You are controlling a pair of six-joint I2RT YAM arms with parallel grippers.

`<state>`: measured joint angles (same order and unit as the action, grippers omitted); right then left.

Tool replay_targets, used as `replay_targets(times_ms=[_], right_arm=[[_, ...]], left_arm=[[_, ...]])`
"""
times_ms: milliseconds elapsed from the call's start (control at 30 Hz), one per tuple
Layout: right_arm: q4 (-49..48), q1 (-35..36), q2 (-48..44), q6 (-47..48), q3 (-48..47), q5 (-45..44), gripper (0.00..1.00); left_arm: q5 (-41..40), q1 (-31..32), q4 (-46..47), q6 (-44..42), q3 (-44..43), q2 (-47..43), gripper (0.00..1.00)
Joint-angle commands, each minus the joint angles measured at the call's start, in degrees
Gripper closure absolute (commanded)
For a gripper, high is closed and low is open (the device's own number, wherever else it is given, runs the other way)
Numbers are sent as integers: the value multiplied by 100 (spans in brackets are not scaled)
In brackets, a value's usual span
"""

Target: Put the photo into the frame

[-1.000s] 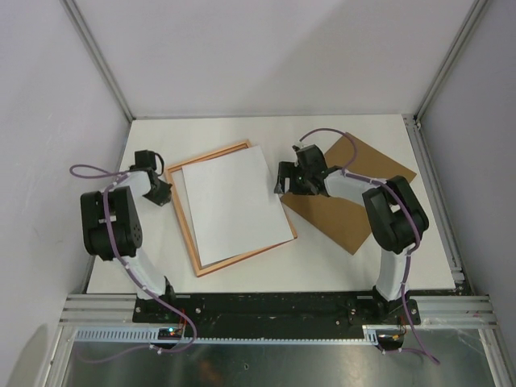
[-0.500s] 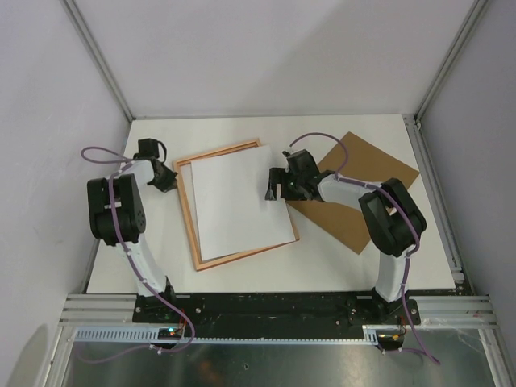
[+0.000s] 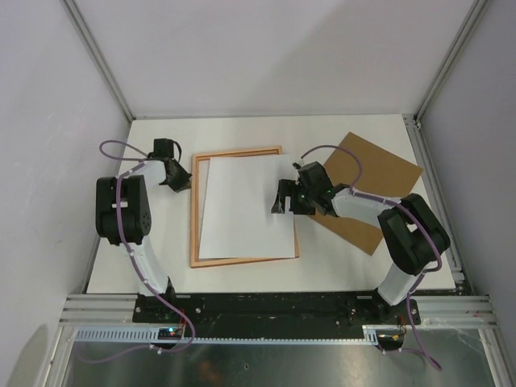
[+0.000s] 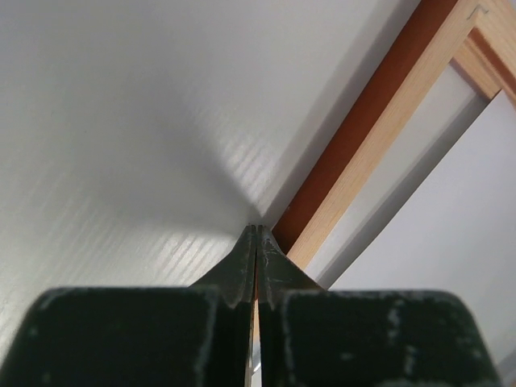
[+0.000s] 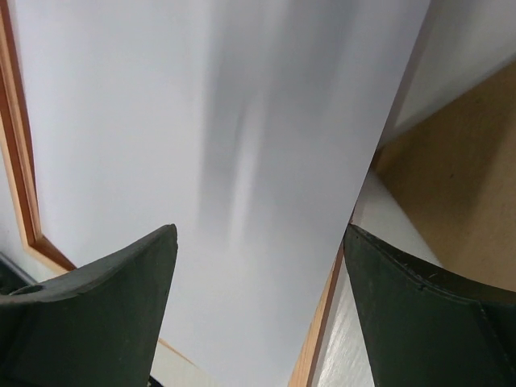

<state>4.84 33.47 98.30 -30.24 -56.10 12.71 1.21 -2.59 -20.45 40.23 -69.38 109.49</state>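
Smooth white rectangular paper photo (image 3: 244, 205) is lying on the thin pale-wood rectangular frame (image 3: 194, 211).
Closed left end effector (image 4: 256, 234) is sitting beside the frame's rail; wide-open right end effector (image 5: 258, 266) is hovering over the photo.

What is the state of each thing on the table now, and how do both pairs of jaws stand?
frame: flat on the table, pale wood side up.
photo: white side up, lying skewed on the frame, covering its right rail, not seated.
backing board: flat on the table, right of the frame.
left gripper: jaws shut, tips at the frame's outer left edge.
right gripper: jaws open, over the photo's right edge.
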Motion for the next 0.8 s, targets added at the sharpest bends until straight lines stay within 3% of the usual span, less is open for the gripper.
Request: replay_targets(times_ms=[0,300,767], right_arm=[[-409,101,-433,-116,88,188,12],[-933,-449,-66,-213,-234,-114,12],[-1112,-534,1019,-309,-1231,-905,13]], left_arm=[[77,95,-109,-141,293,-254,100],[89,67,-108,-407,281,-265,100],[271,24,-117,-641,250,-266,100]])
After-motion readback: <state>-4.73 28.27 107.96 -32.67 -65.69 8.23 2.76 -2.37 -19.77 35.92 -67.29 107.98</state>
